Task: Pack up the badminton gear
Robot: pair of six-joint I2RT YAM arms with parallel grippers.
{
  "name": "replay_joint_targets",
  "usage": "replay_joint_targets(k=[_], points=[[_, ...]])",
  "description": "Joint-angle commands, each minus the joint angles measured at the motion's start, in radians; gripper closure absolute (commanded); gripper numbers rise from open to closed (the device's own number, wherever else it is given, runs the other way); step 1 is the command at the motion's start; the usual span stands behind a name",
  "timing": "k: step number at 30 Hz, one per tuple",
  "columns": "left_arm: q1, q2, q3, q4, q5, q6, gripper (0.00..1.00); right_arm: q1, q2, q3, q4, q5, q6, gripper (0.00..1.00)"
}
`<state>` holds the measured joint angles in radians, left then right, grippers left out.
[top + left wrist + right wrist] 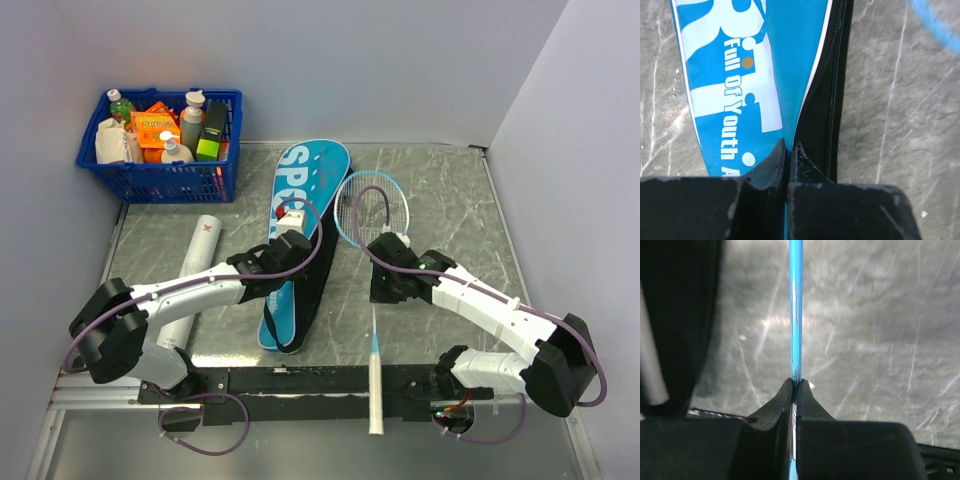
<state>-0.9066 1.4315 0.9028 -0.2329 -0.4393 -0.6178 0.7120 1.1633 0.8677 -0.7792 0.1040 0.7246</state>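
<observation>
Tabletop of grey marble-look laminate [450, 200] carries everything. The teal racket-shaped fabric cover [310, 175] lies flat mid-table with a pale racket handle visible inside. The left gripper [788, 147] is pinched shut on its black zipped edge, and I judge it should raise that edge and hold it steady so a mouth opens. At far left, the blue plastic basket [160, 180] holds bottles and boxes. Just right of the cover lies the light-blue-framed racket with white handle [370, 205], its thin shaft clamped between the right gripper [794, 382] fingers. It is best fed in level, head towards the wide end. The long white tube [203, 245] lies loose left of the cover.
</observation>
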Motion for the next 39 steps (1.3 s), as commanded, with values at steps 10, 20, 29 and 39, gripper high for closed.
replay_joint_targets(k=[10,20,29,39], points=[[0.003,-0.114,0.033,0.047,-0.067,-0.046,0.99,0.139,0.009,-0.026,-0.009,0.022,0.096,1.0],[0.003,-0.102,0.03,0.052,-0.05,-0.04,0.99,0.172,0.222,0.132,0.052,-0.012,0.052,1.0],[0.003,-0.112,0.005,0.064,-0.026,-0.048,0.99,0.176,0.418,0.352,0.047,-0.012,-0.019,1.0],[-0.011,-0.132,-0.056,0.066,0.014,-0.057,0.99,0.032,0.581,0.456,0.303,-0.101,-0.135,1.0]])
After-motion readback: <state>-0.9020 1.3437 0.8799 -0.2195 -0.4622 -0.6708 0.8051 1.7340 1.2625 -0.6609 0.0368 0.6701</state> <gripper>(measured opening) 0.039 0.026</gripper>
